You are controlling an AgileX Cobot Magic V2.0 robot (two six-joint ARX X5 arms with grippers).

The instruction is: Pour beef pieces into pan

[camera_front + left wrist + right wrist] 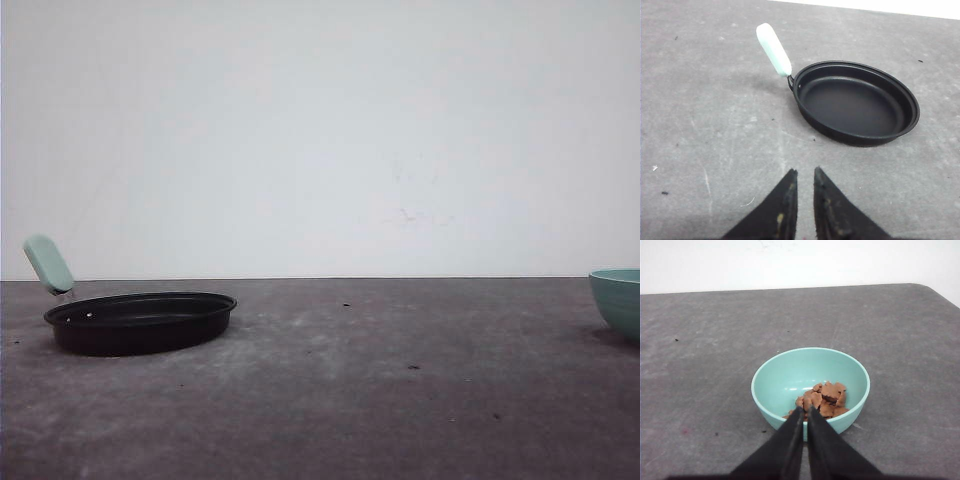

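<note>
Looking at where things stand, you haven't really started — the frying pan (140, 322) sits empty on the left side of the table (380, 400), mint handle (48, 264) sticking up and away, and all the beef pieces (822, 401) are piled in the teal bowl (785, 385) way over at the right edge. So the whole job is left: grab the bowl, carry it across, tip it over the pan.

Your right gripper (806, 412) hangs just on the near side of the bowl, tips over its near rim, with the beef just beyond them. The jaws are nearly closed, only a thin slit between them, and they've got nothing in them. You'd need to spread them before you can pinch the rim, I reckon.

Your left gripper (805, 174) is much the same — a narrow gap, holding nothing — and it's parked a little short of the pan, which lies beyond the tips and slightly off to one side.

The pan and bowl are well apart, so it looks like a long carry.
</note>
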